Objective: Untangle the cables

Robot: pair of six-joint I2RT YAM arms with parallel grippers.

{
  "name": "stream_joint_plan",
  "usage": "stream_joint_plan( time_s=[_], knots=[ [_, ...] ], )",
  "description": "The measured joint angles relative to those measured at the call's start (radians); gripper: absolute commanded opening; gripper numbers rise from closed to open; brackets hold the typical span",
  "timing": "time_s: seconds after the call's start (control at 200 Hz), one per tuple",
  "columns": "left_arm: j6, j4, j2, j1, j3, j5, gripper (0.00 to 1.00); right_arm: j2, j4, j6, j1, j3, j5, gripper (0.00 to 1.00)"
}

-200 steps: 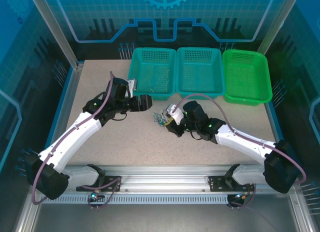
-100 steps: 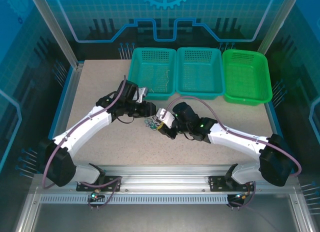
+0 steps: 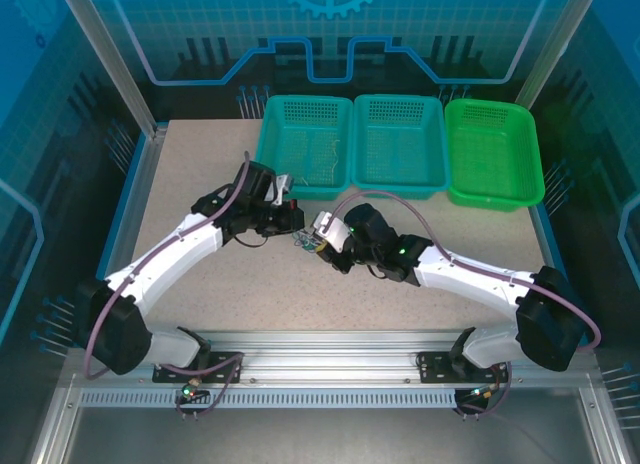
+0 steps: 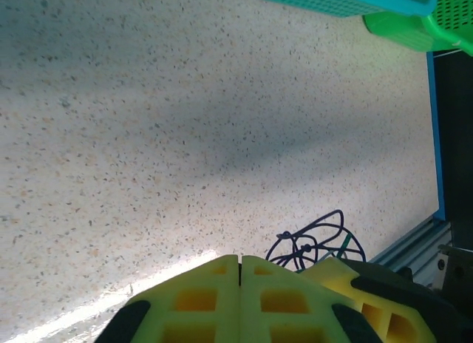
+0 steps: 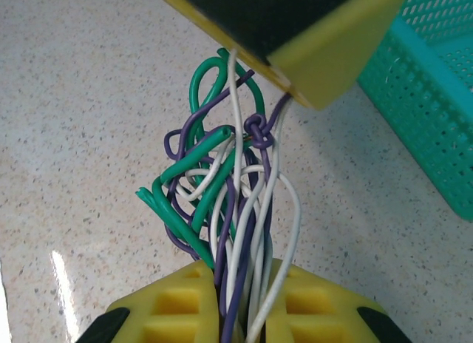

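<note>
We see a speckled beige tabletop [image 3: 200, 184], flecked with dark grains and framed by blue strips on its left and right edges. Three mesh baskets stand in a row along its far edge: the left teal basket [image 3: 290, 134] near the middle, the second teal basket [image 3: 400, 149] beside it, and the green basket [image 3: 492, 154] in the far right corner.

Two teal baskets [image 3: 305, 101] and a green basket [image 3: 495, 105] line the speckled table's [image 3: 200, 184] far edge.

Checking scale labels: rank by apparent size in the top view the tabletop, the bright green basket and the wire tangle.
1. Speckled beige tabletop
2. Bright green plastic mesh basket
3. Tangle of thin green, purple and white cables, clearly smallest
</note>
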Motion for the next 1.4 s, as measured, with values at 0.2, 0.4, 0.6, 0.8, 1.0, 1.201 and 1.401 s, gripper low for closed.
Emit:
stream_joint_plan(
  time_s=[0.2, 0.4, 0.6, 0.8, 1.0, 1.201, 1.401],
  knots=[
    [-0.005, 0.009, -0.058, 0.021, -0.016, 0.01, 0.0, -0.001, 0.068, 0.023, -0.003, -0.019, -0.002, 0.05],
    [-0.006, 0.023, -0.058, 0.025, -0.025, 0.024, 0.0, -0.001, 0.071, 0.045, -0.013, -0.024, -0.015, 0.11],
    [-0.017, 0.02, -0.081, 0.044, -0.028, 0.009, 0.0, 0.0, 0.116, 0.093, -0.041, -0.033, -0.016, 0.12],
    [-0.028, 0.026, -0.167, 0.117, -0.056, 0.02, 0.0, 0.004, 0.19, 0.198, -0.089, -0.058, -0.014, 0.13],
    [-0.028, 0.037, -0.201, 0.197, -0.06, -0.045, 0.0, 0.054, 0.058, 0.266, -0.153, -0.134, 0.07, 0.15],
    [-0.027, 0.058, -0.201, 0.195, -0.102, -0.038, 0.0, 0.074, 0.02, 0.292, -0.136, -0.158, 0.052, 0.17],
    [-0.026, 0.113, -0.197, 0.182, -0.138, 0.008, 0.13, 0.037, 0.03, 0.303, -0.117, -0.193, 0.008, 0.18]
  ],
)
